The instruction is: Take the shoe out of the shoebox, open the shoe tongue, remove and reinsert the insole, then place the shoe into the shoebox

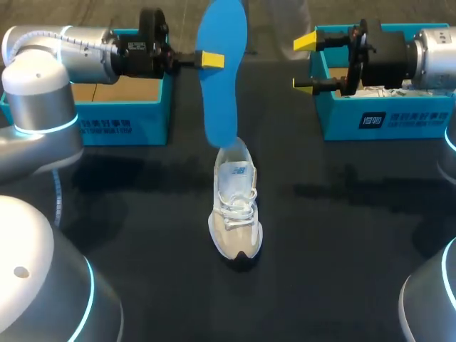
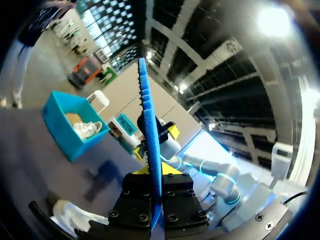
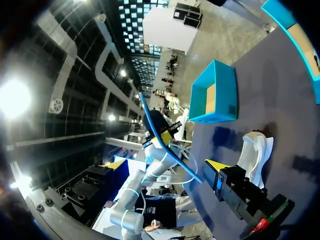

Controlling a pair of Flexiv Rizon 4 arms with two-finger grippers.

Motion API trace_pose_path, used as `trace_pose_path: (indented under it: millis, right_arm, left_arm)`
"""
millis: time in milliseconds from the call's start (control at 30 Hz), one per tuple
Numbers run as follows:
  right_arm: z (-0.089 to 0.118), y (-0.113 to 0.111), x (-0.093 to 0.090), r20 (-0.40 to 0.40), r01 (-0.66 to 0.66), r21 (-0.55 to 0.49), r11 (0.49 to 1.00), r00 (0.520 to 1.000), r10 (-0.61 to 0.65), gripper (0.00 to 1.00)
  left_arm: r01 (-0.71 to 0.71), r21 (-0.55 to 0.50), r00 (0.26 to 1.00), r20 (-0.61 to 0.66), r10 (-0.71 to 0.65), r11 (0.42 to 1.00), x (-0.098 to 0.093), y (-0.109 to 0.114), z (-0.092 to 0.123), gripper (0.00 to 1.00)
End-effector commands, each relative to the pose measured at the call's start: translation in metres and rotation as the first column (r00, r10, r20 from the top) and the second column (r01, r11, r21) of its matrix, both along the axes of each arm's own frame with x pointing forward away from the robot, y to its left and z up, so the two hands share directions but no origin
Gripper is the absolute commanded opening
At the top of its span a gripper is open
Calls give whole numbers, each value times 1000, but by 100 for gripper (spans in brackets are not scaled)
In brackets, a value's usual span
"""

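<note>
**Insole held on end over the shoe, between two shoeboxes**

The blue insole (image 1: 221,92), a thin, flat, elongated foam blade with rounded ends, is held on end above the table. It is clamped near its upper part by the left gripper (image 1: 211,60), whose yellow tips are pressed against both faces. In the left wrist view the insole is seen edge-on as a narrow, finely ribbed strip rising from between the black finger blocks. Its lower end is seen at the heel opening of the shoe (image 1: 235,206); whether it touches cannot be told.

The shoe stands upright on the dark, matte table (image 1: 342,249), midway between the boxes, with its dark toe toward the robot. It is a low sneaker with a pale upper and white laces.

The right gripper (image 1: 305,63) is held above the table beside the insole, its fingers wide apart with nothing between them.

The left shoebox (image 1: 121,125), teal-walled with a brown cardboard floor, lies behind the left arm. The right shoebox (image 1: 399,117), also teal, is partly hidden by the right arm and holds white contents (image 1: 370,91).
</note>
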State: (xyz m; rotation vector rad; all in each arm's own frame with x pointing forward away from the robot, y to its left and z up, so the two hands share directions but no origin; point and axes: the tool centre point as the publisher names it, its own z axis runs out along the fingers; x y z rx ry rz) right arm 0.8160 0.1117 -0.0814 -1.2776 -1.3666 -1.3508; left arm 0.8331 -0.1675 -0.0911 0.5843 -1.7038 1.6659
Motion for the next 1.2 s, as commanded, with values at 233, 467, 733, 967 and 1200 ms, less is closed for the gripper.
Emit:
trace_pose_path:
  millis: [233,467,733,967,1200]
  right_arm:
    - [0,2,1,-1,0,-1,1000,1000,0,100]
    - [0,2,1,-1,0,-1,1000,1000,0,100]
    - [0,2,1,-1,0,-1,1000,1000,0,100]
    - [0,2,1,-1,0,-1,1000,1000,0,100]
    - [0,2,1,-1,0,-1,1000,1000,0,100]
  left_arm:
    - [-58,-23,614,788,54,998,-9,-5,0,0]
    - [-58,-23,614,788,54,998,-9,-5,0,0]
    - [-58,-23,614,788,54,998,-9,-5,0,0]
    - [3,-106,434,896,94,994,-5,-2,-1,0]
    - [40,-208,278,942,189,977,3,0,0,0]
